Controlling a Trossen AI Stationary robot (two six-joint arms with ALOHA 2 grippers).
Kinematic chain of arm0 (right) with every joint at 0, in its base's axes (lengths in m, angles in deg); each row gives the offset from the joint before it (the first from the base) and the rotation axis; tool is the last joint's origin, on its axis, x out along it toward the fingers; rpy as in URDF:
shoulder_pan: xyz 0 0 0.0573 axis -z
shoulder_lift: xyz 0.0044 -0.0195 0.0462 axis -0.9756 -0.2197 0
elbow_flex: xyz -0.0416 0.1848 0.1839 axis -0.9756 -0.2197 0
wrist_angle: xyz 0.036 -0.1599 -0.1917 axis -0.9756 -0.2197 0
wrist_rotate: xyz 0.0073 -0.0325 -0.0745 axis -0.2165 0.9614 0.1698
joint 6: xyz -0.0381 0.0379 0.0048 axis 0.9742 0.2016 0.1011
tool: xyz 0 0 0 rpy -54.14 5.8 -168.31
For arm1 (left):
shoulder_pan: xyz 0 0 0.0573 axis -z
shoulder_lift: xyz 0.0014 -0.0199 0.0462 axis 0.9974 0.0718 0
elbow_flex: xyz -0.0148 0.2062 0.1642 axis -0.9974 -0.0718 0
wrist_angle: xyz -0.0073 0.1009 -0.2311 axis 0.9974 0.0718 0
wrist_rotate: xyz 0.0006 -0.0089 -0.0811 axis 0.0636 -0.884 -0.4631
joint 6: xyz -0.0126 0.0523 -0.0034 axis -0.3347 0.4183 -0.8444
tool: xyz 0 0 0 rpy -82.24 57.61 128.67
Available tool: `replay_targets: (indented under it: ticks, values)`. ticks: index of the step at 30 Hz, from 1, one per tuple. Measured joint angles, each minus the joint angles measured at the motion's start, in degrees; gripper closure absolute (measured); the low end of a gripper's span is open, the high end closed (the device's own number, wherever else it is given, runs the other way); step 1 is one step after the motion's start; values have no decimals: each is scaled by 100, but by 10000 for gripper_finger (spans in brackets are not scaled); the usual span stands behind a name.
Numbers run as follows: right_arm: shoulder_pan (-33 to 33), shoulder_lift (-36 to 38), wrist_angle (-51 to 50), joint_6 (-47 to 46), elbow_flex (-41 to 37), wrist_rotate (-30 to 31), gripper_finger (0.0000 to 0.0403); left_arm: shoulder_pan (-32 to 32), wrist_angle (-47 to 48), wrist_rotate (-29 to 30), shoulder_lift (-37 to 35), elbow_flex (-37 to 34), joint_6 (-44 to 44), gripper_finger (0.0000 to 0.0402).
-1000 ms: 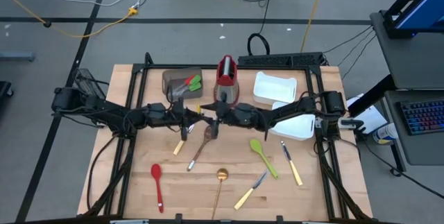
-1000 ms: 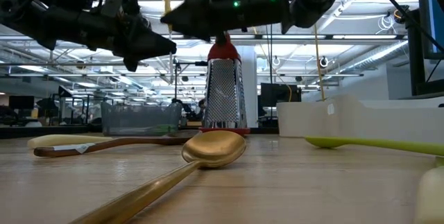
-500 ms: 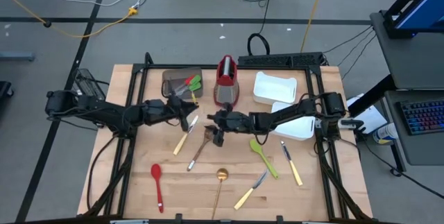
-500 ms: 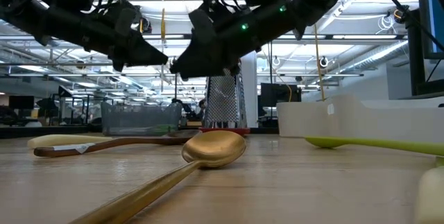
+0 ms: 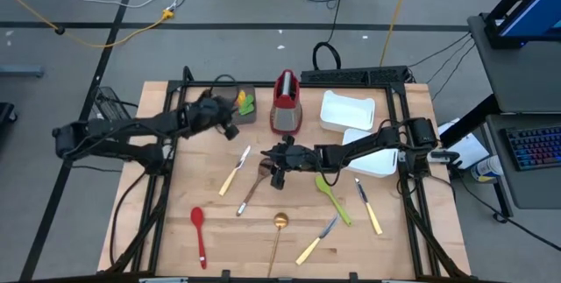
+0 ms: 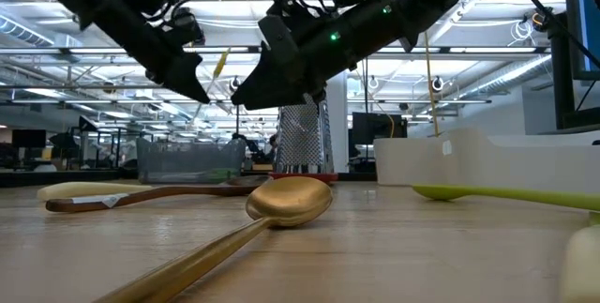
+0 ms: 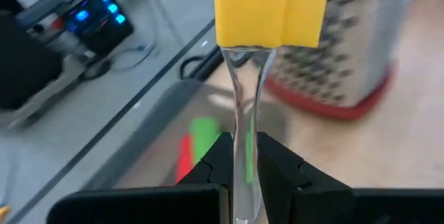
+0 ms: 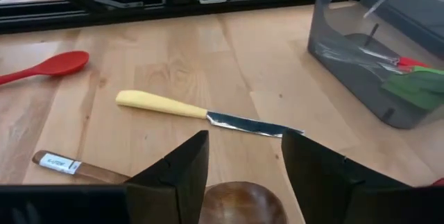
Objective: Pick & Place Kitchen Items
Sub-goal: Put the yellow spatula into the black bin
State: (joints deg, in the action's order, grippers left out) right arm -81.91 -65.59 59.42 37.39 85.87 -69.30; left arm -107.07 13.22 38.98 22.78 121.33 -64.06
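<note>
Since half a second ago the left gripper (image 5: 230,116) has swung from table centre out toward 11 o'clock and now hangs over the brown bin (image 5: 246,89), its fingers (image 7: 277,165) clamped on the clear stem of a yellow utensil (image 7: 269,9). The right gripper (image 5: 279,162) has stayed near the centre, just above the bowl of the wooden spoon (image 5: 264,170), its fingers spread apart around nothing.

The held utensil's yellow end is cut off by the edge of the left wrist view, and from above the arm hides most of the bin. What shows inside the bin is a green utensil (image 8: 420,87) and a red one (image 8: 411,62); the rest of its contents are too blurred to tell. The white trays (image 5: 346,112) at 2 o'clock look bare where they are visible, though the right arm crosses the nearer one.

A yellow-handled knife (image 5: 233,171) lies at centre-left, just beside the wooden spoon. The red spoon (image 5: 199,231) sits at 7 o'clock, the gold spoon (image 5: 277,237) at 6, a green spoon (image 5: 332,197) and two more knives (image 5: 368,205) toward 4 to 5 o'clock. The grater (image 5: 286,102) stands at 12.
</note>
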Motion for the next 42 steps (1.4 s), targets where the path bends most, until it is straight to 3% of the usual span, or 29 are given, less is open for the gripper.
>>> replay_targets:
  ticks: [14,24,32,42]
  values:
    - [-2,0,0,0,0,0,232,-1412,524,-177,1125,86,877,365]
    - [-2,1,-1,0,0,2,232,-1682,334,-193,1867,86,1050,364]
    - [0,1,-1,0,0,7,236,-1683,116,-187,2023,86,1336,363]
    - [0,1,-2,0,0,7,234,-1698,-39,-190,2023,86,1321,283]
